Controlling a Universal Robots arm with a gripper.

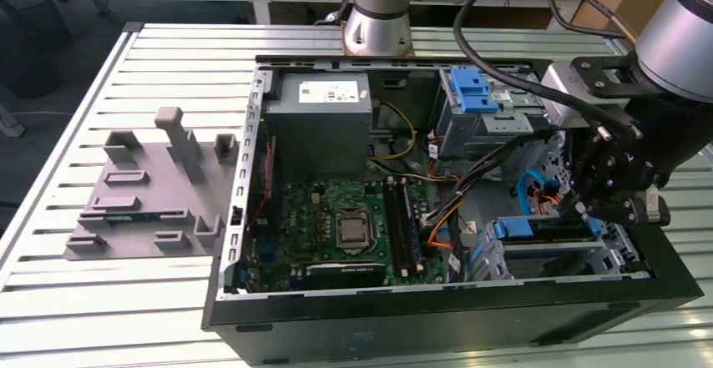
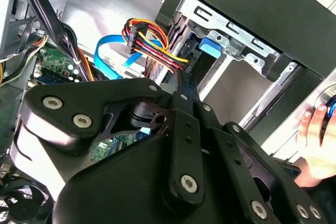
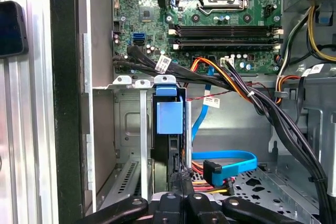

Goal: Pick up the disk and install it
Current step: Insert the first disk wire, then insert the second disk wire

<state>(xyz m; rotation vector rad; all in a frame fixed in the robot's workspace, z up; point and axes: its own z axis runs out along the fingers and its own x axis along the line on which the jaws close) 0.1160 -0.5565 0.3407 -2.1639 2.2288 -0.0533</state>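
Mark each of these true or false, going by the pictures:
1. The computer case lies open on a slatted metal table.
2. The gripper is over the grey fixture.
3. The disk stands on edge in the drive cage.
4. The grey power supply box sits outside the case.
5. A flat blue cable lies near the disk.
1. True: the computer case lies open on the slatted table.
2. False: the gripper is down at the drive cage; the grey fixture lies apart on the table.
3. True: the disk stands on edge in the cage.
4. False: the power supply box sits inside the case.
5. True: the blue cable lies beside the disk.
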